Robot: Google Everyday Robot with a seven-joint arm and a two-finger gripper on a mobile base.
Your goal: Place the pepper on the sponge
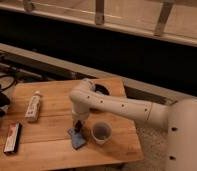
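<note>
The pepper (80, 126) is hard to make out: a small dark bit at the tip of the gripper (78, 123) seems to be it, right over the far end of the sponge (77, 138). Whether it touches the sponge cannot be told. The sponge lies flat on the table (52, 150), near the front edge, its long side running from 11 to 5 o'clock.

The gripper points straight down over the sponge's 12 o'clock end. It is part open; whether it is clamped on the pepper cannot be told. The arm (117, 106) comes in from 3 o'clock, bends at an elbow above the table's middle and drops to the gripper.

A cup (101, 132) stands upright just beside the sponge at its 3 o'clock, apart from it. A white tube (33, 107) lies at the sponge's 10 o'clock, well apart. A dark-and-silver case (12, 138) lies flat at 9 o'clock, near the table's left edge. A dark round thing (102, 90) sits at 1 o'clock by the far edge, partly behind the arm
</note>
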